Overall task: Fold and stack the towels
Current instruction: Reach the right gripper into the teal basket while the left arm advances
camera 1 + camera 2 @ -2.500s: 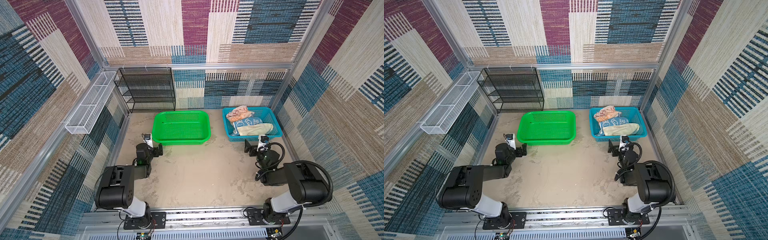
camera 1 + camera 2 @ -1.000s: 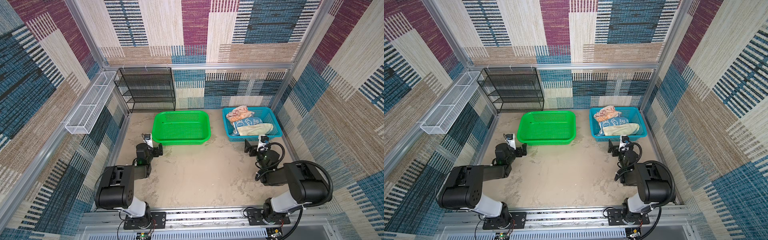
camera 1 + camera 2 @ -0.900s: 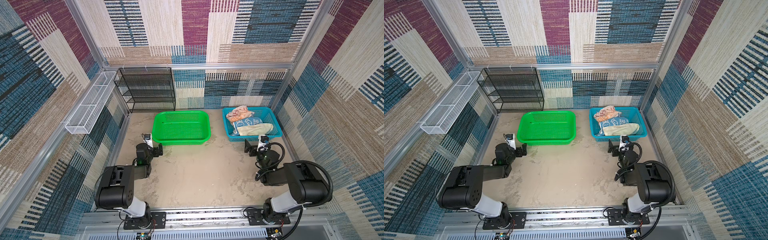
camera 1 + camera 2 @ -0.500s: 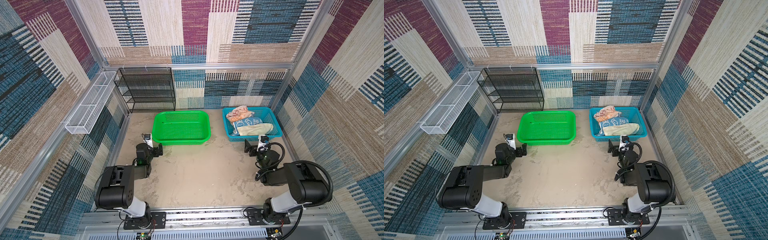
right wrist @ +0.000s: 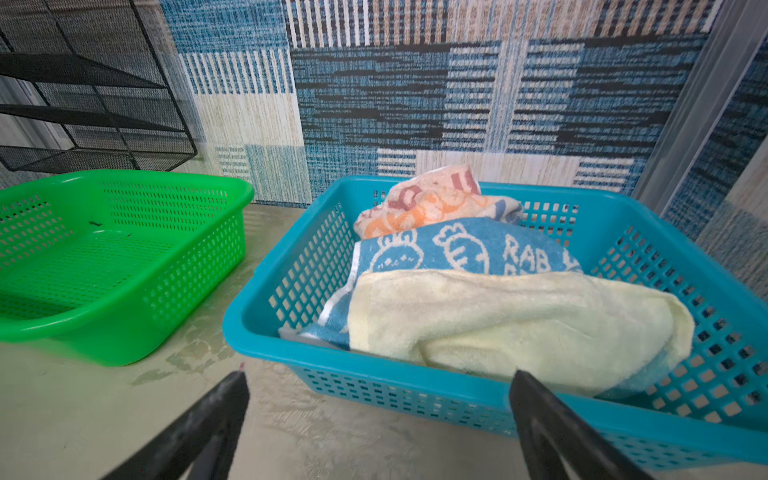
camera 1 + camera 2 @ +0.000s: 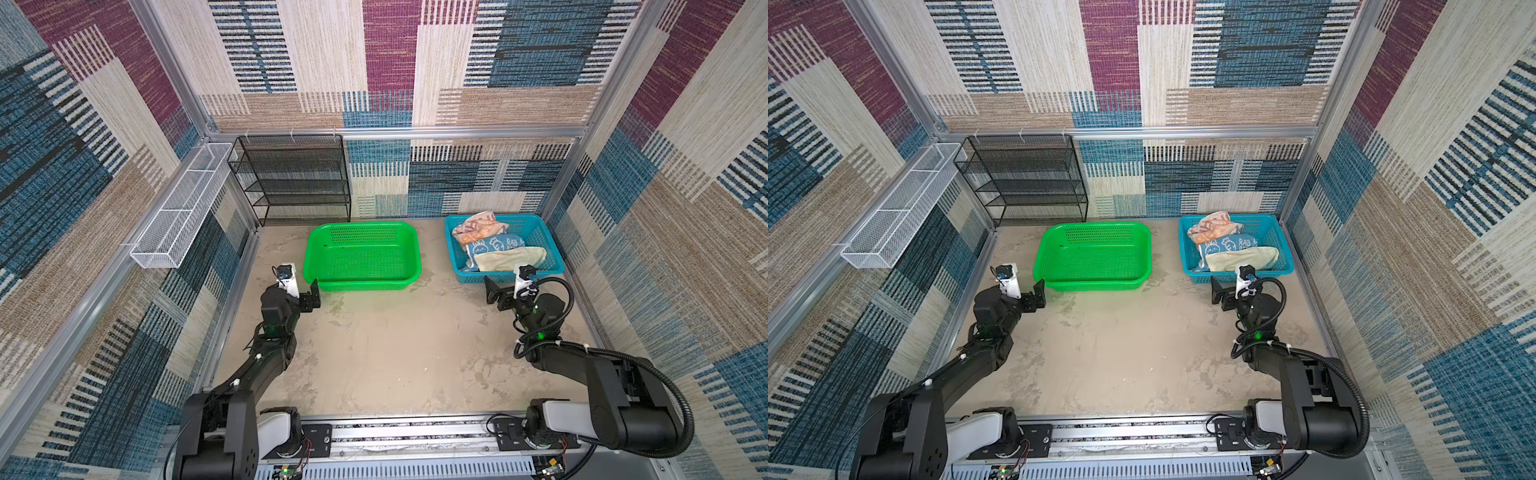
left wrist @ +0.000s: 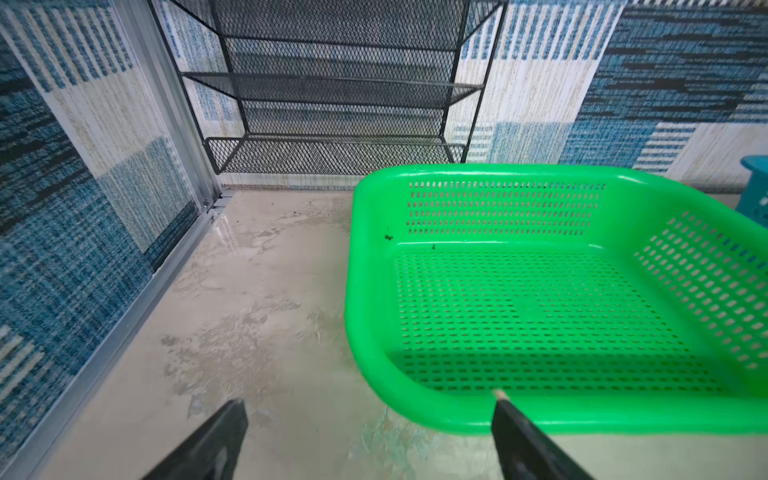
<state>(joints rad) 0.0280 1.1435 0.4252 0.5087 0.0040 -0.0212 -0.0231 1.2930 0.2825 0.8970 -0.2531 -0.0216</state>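
Filling the blue basket: rumpled cream, rabbit-blue, orange-lettered towels

Left gripper, right gripper: jaws wide apart.

The left gripper stands with its two black fingers spread wide and nothing between them. One fingertip shows over the stained beige tabletop; the other overlaps the near rim of a green plastic basket, though contact cannot be told. The basket is perforated, with a few dark specks on its floor. Beyond it a black wire-mesh shelf rack stands against the blue-and-cream woven wall covering, beside an aluminium corner post. A corner of a teal basket shows at the frame's edge.
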